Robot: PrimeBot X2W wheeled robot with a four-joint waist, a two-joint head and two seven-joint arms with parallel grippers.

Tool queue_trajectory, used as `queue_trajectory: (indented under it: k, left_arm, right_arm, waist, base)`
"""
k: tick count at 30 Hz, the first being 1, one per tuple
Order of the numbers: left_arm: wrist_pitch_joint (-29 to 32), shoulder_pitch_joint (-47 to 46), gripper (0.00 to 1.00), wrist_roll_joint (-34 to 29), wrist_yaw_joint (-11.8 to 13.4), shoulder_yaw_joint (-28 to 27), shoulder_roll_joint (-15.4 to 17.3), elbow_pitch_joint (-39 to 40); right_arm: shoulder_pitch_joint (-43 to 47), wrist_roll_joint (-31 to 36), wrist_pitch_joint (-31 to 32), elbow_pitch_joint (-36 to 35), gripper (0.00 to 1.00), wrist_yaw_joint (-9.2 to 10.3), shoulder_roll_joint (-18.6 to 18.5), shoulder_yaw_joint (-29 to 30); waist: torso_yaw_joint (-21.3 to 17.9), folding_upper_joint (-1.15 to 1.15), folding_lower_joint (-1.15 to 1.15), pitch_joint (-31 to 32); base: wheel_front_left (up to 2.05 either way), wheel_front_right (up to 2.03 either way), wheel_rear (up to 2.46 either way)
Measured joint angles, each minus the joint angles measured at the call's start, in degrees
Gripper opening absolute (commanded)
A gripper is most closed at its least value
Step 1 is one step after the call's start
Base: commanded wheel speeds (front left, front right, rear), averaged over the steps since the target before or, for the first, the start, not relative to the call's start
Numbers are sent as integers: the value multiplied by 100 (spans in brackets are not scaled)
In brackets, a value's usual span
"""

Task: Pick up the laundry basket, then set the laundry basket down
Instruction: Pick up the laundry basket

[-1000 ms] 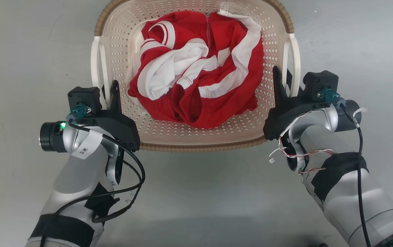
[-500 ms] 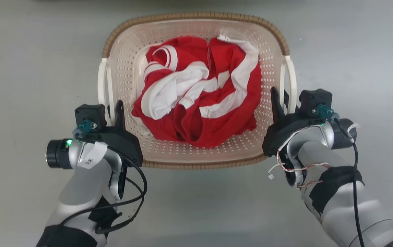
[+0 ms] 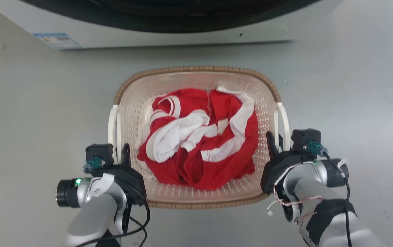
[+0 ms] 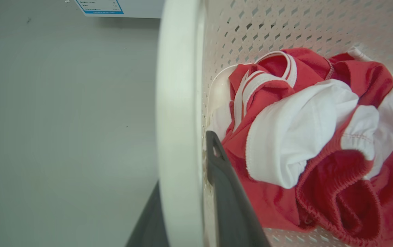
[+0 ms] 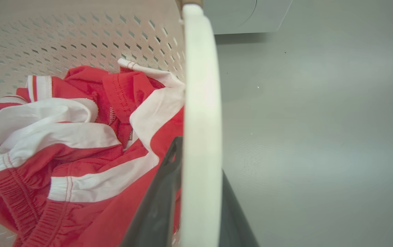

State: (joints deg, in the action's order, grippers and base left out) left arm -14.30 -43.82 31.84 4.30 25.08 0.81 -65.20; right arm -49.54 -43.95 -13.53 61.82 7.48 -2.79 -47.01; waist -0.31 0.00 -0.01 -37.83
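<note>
cream plastic laundry basket (image 3: 196,70), red-and-white clothes (image 3: 200,154) inside, on or just over grey floor (image 3: 354,103) before washing machine (image 3: 148,20). left gripper (image 3: 119,153), right gripper (image 3: 274,139): jaws pinched astride white side handles (image 3: 113,127). risk: uneven lowering tilts basket; smooth handle slips free.

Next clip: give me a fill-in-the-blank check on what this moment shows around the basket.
The laundry basket holds a crumpled red and ____ garment. The left gripper and the right gripper each straddle a white side ____. The basket's woven-look rim is coloured ____.
Missing words: white; handle; brown.
</note>
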Motion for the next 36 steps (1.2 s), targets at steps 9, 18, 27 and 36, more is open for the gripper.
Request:
queue_trajectory:
  k: [9, 18, 27, 36]
  left_arm:
    - [0, 466, 0, 152, 22, 200, 10, -121]
    - [9, 1071, 0, 381, 22, 414, 3, -240]
    - [146, 1744, 0, 670, 23, 667, 5, -235]
    - [322, 2173, 0, 804, 30, 794, 12, -275]
  right_arm:
    - [595, -261, 181, -5, 0, 0, 9, -264]
    - [1240, -539, 334, -68, 0, 0, 21, -523]
    - [1939, -817, 443, -79, 0, 0, 35, -720]
    - [2374, -1048, 552, -131, 0, 1, 41, -920]
  waist:
    - [14, 0, 0, 662]
    - [24, -1, 0, 1426]
    - [20, -1, 0, 2159]
    - [44, -1, 0, 2754]
  base:
    - [0, 0, 0]
    - [0, 0, 0]
    - [0, 0, 0]
    - [0, 0, 0]
